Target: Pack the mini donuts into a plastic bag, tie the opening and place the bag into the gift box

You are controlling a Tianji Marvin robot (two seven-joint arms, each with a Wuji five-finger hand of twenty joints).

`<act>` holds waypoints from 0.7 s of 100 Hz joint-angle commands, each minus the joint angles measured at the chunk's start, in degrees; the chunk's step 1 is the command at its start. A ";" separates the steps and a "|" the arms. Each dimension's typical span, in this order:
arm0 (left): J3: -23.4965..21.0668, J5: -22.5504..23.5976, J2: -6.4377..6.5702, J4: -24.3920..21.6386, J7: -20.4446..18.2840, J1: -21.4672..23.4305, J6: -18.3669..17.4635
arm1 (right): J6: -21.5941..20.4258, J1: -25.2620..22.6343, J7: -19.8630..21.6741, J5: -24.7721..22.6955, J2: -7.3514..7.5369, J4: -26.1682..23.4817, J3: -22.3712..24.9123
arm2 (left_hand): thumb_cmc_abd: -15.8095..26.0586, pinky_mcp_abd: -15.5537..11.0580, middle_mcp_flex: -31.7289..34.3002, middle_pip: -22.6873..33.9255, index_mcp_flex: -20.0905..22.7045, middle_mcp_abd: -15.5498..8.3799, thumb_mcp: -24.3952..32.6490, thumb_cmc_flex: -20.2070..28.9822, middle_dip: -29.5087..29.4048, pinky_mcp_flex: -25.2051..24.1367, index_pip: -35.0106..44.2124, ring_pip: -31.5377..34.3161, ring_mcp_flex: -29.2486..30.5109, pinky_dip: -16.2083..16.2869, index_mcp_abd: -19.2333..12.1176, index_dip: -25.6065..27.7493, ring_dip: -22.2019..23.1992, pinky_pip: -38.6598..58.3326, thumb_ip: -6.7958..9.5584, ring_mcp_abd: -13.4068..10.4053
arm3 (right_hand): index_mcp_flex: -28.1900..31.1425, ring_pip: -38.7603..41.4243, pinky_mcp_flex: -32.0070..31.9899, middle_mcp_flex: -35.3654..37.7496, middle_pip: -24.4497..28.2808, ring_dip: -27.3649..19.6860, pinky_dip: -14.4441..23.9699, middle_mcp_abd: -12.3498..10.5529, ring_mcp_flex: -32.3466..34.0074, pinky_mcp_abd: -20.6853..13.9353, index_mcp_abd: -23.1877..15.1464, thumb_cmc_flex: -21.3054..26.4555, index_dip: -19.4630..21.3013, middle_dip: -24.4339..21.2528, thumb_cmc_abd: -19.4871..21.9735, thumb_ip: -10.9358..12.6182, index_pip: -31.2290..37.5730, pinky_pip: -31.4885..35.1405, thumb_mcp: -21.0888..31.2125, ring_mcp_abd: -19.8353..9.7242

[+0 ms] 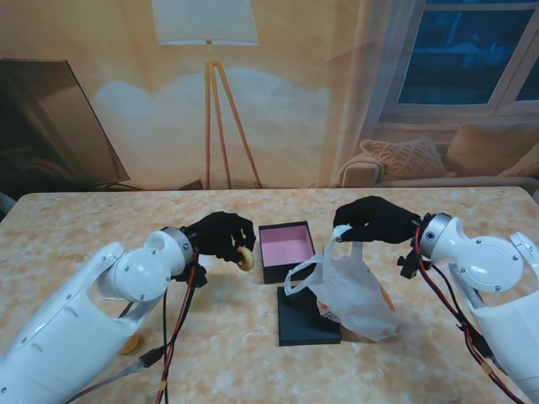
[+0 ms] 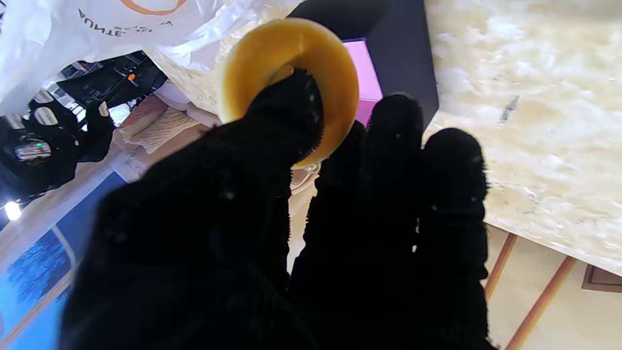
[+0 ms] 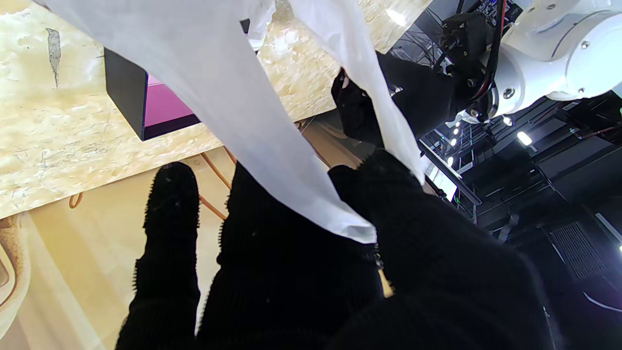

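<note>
- The left hand (image 1: pixel 221 235) is clamped on a donut (image 1: pixel 245 258); in the left wrist view the thumb (image 2: pixel 291 114) presses on the donut's (image 2: pixel 291 73) ring while the other fingers close behind it.
- That donut is held off the table (image 1: pixel 93 227), just left of the box (image 1: pixel 286 250) and not touching it.
- The box stands open on the table near its middle, dark outside with a pink lining; it also shows in the right wrist view (image 3: pixel 141 107) and behind the donut in the left wrist view (image 2: pixel 393 48).
- The lid (image 1: pixel 305 318) lies flat on the table, just nearer to me than the box, with its right part under the bag.
- The right hand (image 1: pixel 376 220) is closed on a handle of the bag (image 1: pixel 354 290), to the right of the box; the right wrist view shows the white film (image 3: pixel 272 146) running between the thumb and the fingers (image 3: pixel 170 218).
- The bag hangs from that handle with its bottom resting on the lid and the table, to the right of the box and nearer to me.
- The bag's other handle loop (image 1: pixel 301 276) droops free toward the box's near right corner.
- An orange print shows on the bag's side; what is inside it I cannot tell.
- A second donut (image 1: pixel 130 343) lies on the table far to the left of the box and nearer to me, partly hidden by the left arm.
</note>
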 commanded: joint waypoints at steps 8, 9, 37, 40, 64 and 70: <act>4.59 -1.92 -2.84 0.89 0.95 -4.64 2.75 | 0.20 -0.31 0.69 0.04 -0.29 -0.03 -0.24 | -0.06 -0.47 0.86 2.20 -0.18 -0.56 3.07 0.32 1.11 0.11 3.36 1.58 1.34 0.77 0.03 1.29 0.90 1.39 -0.28 -0.55 | 1.77 1.05 -0.51 0.36 1.52 0.98 0.81 -3.47 -0.35 -0.22 -22.82 13.48 6.20 -0.02 -2.22 3.39 13.46 1.06 18.99 -0.60; 4.99 -2.39 -2.98 1.04 1.16 -4.96 2.93 | 0.21 -0.31 0.68 0.04 -0.29 -0.03 -0.24 | -0.09 -0.46 0.87 2.22 -0.21 -0.56 3.08 0.34 1.12 0.10 3.35 1.58 1.34 0.77 0.02 1.29 0.91 1.40 -0.28 -0.55 | 1.77 1.05 -0.50 0.32 1.50 0.97 0.81 -3.46 -0.35 -0.21 -22.82 13.48 6.20 -0.02 -2.22 3.39 13.46 1.06 18.99 -0.61; 14.27 -10.89 -5.98 4.86 4.20 -12.06 4.88 | 0.31 -0.81 0.32 -0.27 -0.34 -0.44 0.16 | 0.12 -1.02 0.46 2.67 -0.68 -0.97 3.60 -0.14 1.33 -0.03 3.81 2.26 1.17 1.17 -0.49 1.70 1.63 2.16 -0.42 -0.68 | 1.77 1.05 -0.33 0.28 1.46 0.94 1.00 -3.47 -0.34 0.28 -22.82 13.46 6.19 -0.05 -2.25 3.37 13.46 1.32 19.03 -0.59; 14.93 -11.52 -6.40 5.16 4.94 -12.40 5.31 | 0.27 -0.90 0.28 -0.29 -0.35 -0.50 0.23 | 0.05 -1.07 0.49 2.72 -0.65 -0.90 3.69 -0.10 1.34 -0.03 3.86 2.30 1.16 1.21 -0.47 1.70 1.67 2.24 -0.42 -0.66 | 1.77 1.05 -0.44 0.33 1.48 0.94 1.02 -3.43 -0.36 0.24 -22.82 13.42 6.19 -0.04 -2.29 3.36 13.46 1.32 19.02 -0.60; 19.29 -16.21 -8.81 7.10 7.26 -15.19 8.15 | 0.14 -1.33 0.01 -0.54 -0.37 -0.71 0.57 | 0.15 -1.08 0.24 3.08 -0.91 -0.63 4.10 -0.24 1.30 -0.32 4.15 3.00 0.94 2.04 -0.10 1.60 2.17 3.65 -0.64 -0.14 | 1.77 0.94 -0.47 0.32 1.41 0.87 1.11 -3.56 -0.35 0.32 -22.82 13.42 6.18 -0.10 -2.26 3.35 13.46 1.40 19.00 -0.71; 19.90 -16.89 -9.06 7.08 7.29 -15.43 8.66 | 0.16 -1.37 -0.06 -0.58 -0.39 -0.73 0.61 | 0.27 -0.97 0.10 3.12 -1.02 -0.57 4.13 -0.28 1.27 -0.41 4.16 3.14 0.88 2.28 -0.02 1.56 2.25 3.96 -0.68 0.02 | 1.77 0.89 -0.57 0.33 1.43 0.85 1.12 -3.56 -0.37 0.27 -22.82 13.40 6.18 -0.09 -2.25 3.34 13.46 1.36 18.99 -0.70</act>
